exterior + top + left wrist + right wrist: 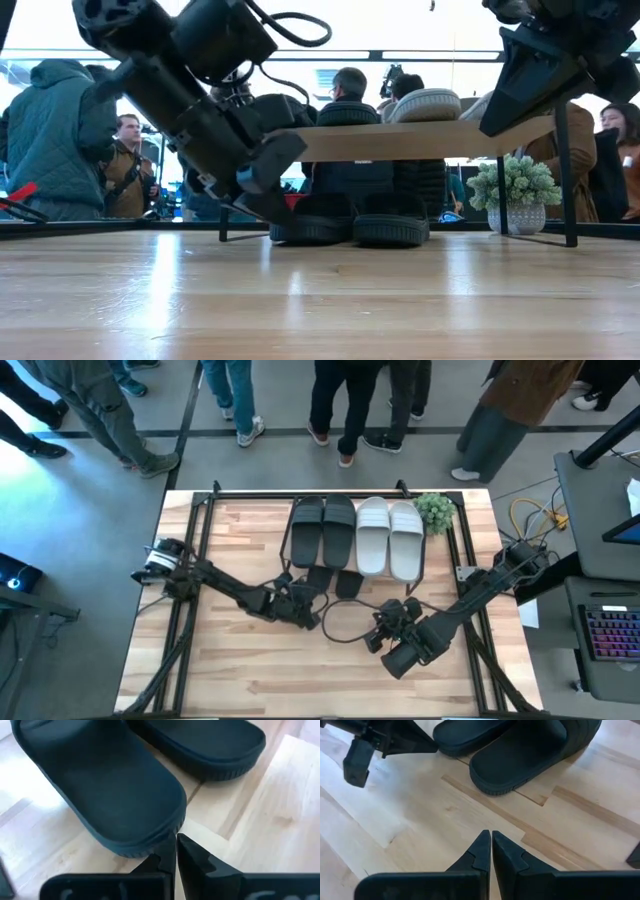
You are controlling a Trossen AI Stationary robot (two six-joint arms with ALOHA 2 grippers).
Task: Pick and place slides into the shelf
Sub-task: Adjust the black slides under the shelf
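Nearest you in the left wrist view, your left gripper (175,851) has its two dark fingers pressed together with nothing between them, their tips right at the rounded edge of a black slide (107,785) lying on the tabletop (280,810); whether they touch it you cannot tell. A second black slide (210,742) lies just beside the first. From above, these two sit under the front edge of the shelf (440,575), partly hidden by it. On the shelf's top board you have four more slides side by side: a black pair (322,530) on the left and a pale grey-white pair (388,535) on the right, touching one another. A small potted plant (436,512) stands at the shelf's far right corner. Your right gripper (491,849) is also closed and empty, held above bare wood a little in front of the two lower black slides. Several people stand beyond the far side of the table
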